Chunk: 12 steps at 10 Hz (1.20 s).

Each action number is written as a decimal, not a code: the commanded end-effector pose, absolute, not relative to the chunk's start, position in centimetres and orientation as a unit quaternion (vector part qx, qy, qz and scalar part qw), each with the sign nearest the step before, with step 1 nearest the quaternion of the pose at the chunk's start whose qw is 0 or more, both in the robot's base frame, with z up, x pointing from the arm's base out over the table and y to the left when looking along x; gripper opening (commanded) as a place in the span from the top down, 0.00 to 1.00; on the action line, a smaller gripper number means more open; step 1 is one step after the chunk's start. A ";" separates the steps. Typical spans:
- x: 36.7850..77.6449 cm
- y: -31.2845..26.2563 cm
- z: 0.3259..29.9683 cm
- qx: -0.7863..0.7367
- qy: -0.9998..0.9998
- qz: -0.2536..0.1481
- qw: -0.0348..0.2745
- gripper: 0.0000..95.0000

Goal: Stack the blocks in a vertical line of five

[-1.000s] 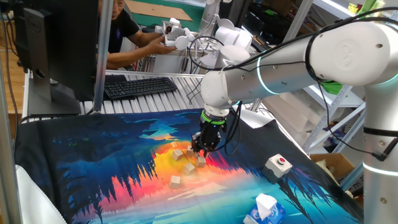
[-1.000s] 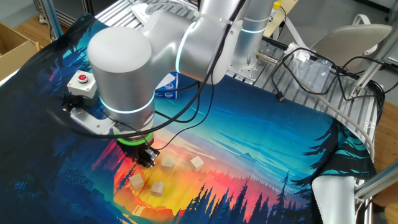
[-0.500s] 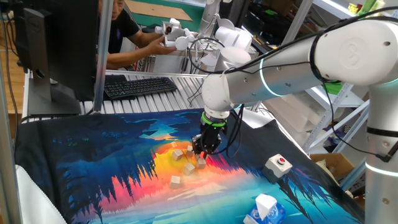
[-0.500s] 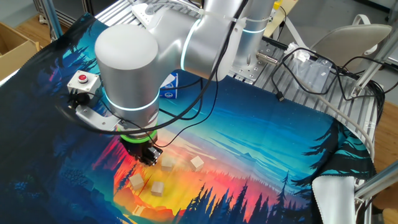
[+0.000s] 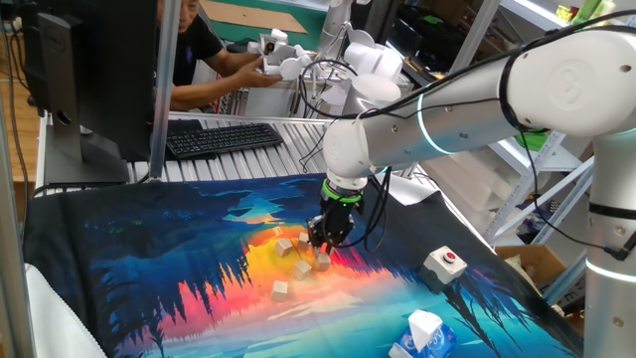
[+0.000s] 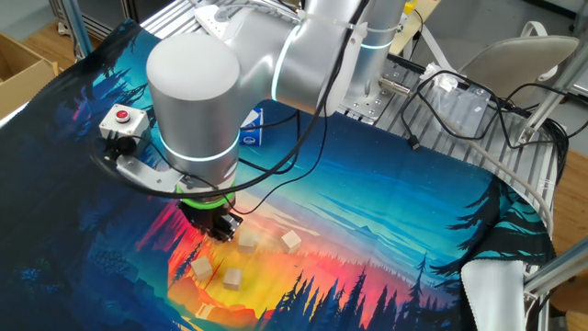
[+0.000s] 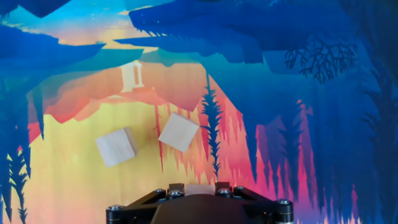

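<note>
So, up close in the hand view the pincer point(image 7: 200, 187) is clenched on one block point(image 7: 200, 190). You only see a pale sliver of it between the fingertips, right down at the mat point(image 5: 149, 268) that covers the bench. It points straight down.

Just past it lie two more blocks point(image 7: 116, 147), near each other but not touching, and both sit at odd angles. Nothing is stacked yet, so I'd say this is the very first pick.

What could go wrong from here:
- The grip looks like it's right at the fingertips. If it's shallow, the cube could twist or slip out on the lift.
- The neighbours are close. A sideways move before it's well up could nudge them.
- The loose cubes are all turned differently, so if the held one isn't squared to its base, it lands crooked. Five tiny cubes in a column won't forgive much lean.
- I can't tell from here whether the grip is centred on the cube.

Counts:
- Five blocks: one in the pincer and four loose around it, which the other fixed view shows best.
- One white box with a red button point(image 5: 444, 263), further out on the mat.
- One tissue pack point(image 5: 422, 334), near the mat's edge.
- Way at the back: one keyboard point(image 5: 221, 137), and one person point(image 5: 194, 60) busy with something else.
</note>
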<state>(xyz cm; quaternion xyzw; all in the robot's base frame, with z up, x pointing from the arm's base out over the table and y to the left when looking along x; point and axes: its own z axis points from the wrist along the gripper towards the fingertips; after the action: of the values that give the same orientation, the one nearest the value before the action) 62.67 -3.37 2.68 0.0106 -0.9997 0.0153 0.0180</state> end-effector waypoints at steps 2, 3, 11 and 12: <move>62.6 -3.3 2.8 0.015 -1.000 0.010 0.020 1.00; 62.5 -3.3 3.0 0.019 -1.000 0.008 0.021 1.00; 61.4 -0.8 5.3 0.033 -0.999 0.011 0.030 1.00; 61.3 -0.2 5.7 0.034 -0.999 0.014 0.030 1.00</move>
<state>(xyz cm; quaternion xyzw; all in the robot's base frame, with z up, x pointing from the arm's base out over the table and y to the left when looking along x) 61.26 -0.04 5.85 0.0338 -0.9988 0.0151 0.0305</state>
